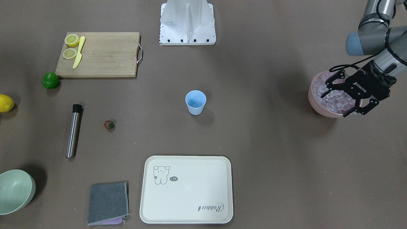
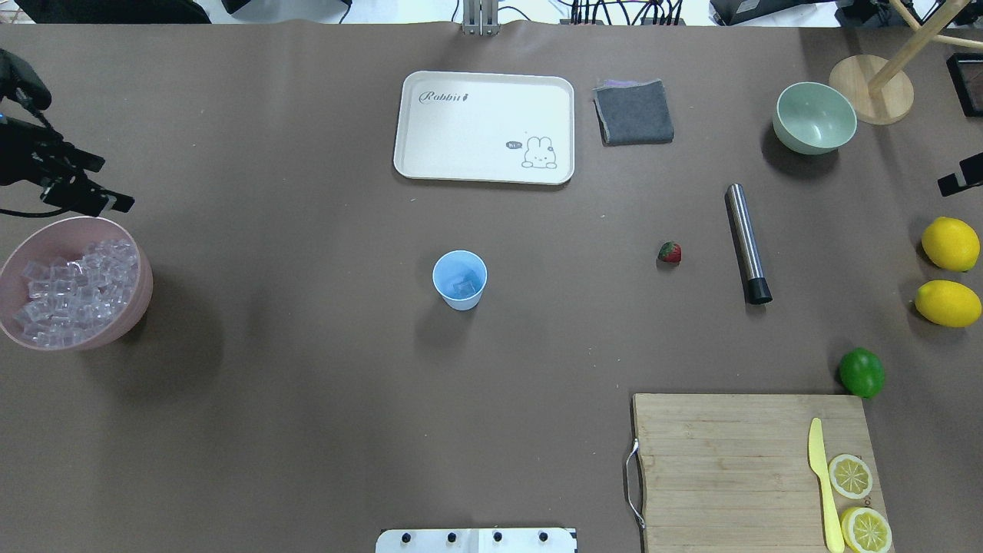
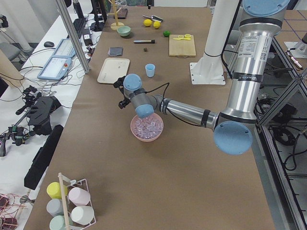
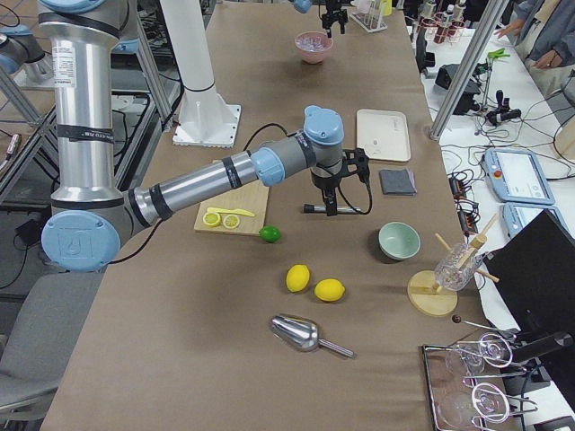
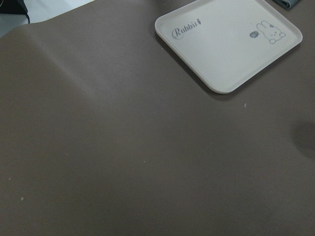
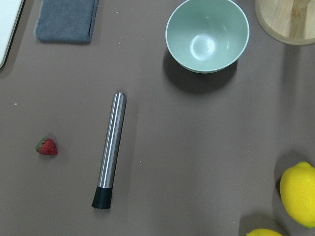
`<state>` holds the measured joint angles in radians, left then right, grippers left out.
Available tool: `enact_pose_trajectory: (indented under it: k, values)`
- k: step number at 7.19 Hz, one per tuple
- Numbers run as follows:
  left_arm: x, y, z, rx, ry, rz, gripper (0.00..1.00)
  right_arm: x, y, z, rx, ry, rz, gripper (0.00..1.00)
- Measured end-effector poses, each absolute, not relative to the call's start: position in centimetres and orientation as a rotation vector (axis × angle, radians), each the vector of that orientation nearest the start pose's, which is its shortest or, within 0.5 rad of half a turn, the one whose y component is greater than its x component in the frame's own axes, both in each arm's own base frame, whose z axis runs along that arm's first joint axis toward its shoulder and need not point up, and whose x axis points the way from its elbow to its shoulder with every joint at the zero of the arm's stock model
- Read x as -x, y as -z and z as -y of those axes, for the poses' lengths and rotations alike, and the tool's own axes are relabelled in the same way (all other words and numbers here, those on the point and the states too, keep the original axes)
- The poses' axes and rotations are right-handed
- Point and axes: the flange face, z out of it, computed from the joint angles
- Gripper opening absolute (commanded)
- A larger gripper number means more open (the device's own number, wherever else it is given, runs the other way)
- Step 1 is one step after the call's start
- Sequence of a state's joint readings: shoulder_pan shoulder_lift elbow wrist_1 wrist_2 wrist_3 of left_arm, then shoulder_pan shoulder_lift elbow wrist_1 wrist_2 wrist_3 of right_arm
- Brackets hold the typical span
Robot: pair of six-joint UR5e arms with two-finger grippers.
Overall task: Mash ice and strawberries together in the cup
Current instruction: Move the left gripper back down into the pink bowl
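Note:
The light-blue cup (image 2: 459, 279) (image 1: 195, 102) stands upright mid-table, and a faint clear shape like an ice cube lies in its bottom. The rest of the ice (image 2: 73, 280) (image 1: 318, 87) fills a pink bowl (image 2: 144, 296) at the table's left end. My left gripper (image 1: 334, 105) (image 2: 111, 184) hovers open high over bare table beside that bowl, holding nothing. A small red strawberry (image 2: 670, 252) (image 6: 47, 147) lies on the table beside a steel muddler (image 2: 747, 242) (image 6: 110, 147). My right gripper (image 4: 337, 193) hangs high above the muddler. It is open.
A cream tray (image 2: 430, 153), a grey cloth (image 2: 633, 111) and a pale-green bowl (image 2: 814, 115) line the far side. Two lemons (image 2: 951, 243), a lime (image 2: 862, 372) and a cutting board (image 2: 714, 461) with a yellow knife and lemon slices sit at the right.

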<state>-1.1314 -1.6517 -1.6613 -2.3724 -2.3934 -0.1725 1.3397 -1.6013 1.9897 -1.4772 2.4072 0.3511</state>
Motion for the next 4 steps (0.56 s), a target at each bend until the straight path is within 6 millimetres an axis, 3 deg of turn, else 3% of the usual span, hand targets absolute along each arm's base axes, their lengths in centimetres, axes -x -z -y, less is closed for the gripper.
enact_pose_trajectory:
  k: [4]
  values:
    - [-14.4, -55.1, 45.0, -0.6, -0.736, -0.957, 0.97, 4.9, -45.5, 46.4, -0.191, 0.09, 0.917, 1.0]
